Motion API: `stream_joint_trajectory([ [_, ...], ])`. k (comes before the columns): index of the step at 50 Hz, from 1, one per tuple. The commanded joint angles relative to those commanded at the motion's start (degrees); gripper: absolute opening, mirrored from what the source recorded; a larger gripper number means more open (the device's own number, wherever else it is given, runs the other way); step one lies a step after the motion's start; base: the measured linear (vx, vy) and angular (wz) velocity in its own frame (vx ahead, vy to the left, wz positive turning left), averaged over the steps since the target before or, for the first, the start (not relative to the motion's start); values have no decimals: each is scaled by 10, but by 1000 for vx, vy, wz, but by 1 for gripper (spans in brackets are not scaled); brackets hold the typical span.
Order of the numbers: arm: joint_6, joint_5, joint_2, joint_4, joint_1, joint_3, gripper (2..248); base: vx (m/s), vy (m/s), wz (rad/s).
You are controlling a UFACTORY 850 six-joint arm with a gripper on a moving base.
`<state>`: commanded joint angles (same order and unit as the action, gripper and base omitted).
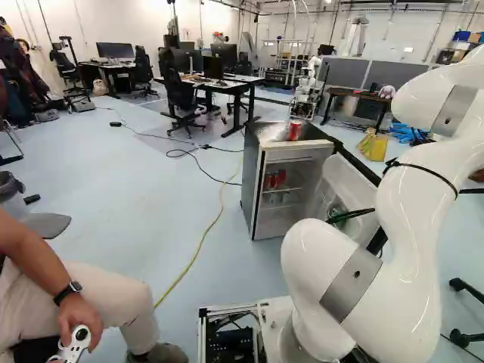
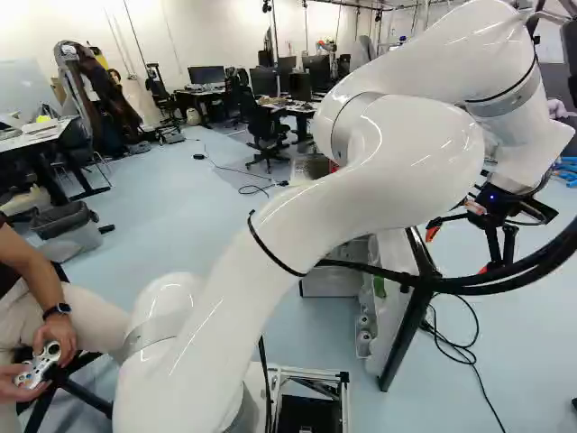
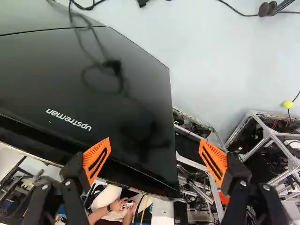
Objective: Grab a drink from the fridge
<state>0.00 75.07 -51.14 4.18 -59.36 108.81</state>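
Note:
The small fridge (image 1: 253,185) stands with its door (image 1: 346,198) swung open in the left base view. Red cans (image 1: 275,180) are on a shelf inside, and another red can (image 1: 295,131) stands on top beside clear plastic. Silvery cans sit in the door's racks, visible in the right base view. My gripper (image 2: 458,251) is beyond the door's outer side at the right of the right base view. In the wrist view the gripper (image 3: 155,160) has its orange-padded fingers wide apart, nothing gripped, with the door's glossy black outer face (image 3: 93,89) ahead of and beside them.
A person sits left of the base, holding a controller (image 1: 74,344). Black cables (image 2: 451,281) hang from my arm across the door. Metal-framed equipment (image 3: 276,140) shows beyond one finger in the wrist view. Another robot (image 1: 306,91), desks and chairs stand farther back; a yellow cable crosses the floor.

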Motion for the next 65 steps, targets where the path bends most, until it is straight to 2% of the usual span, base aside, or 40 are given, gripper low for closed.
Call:
stream_joint_trajectory([
  [65, 0, 0, 59, 0, 45, -116, 247, 0, 0, 0],
])
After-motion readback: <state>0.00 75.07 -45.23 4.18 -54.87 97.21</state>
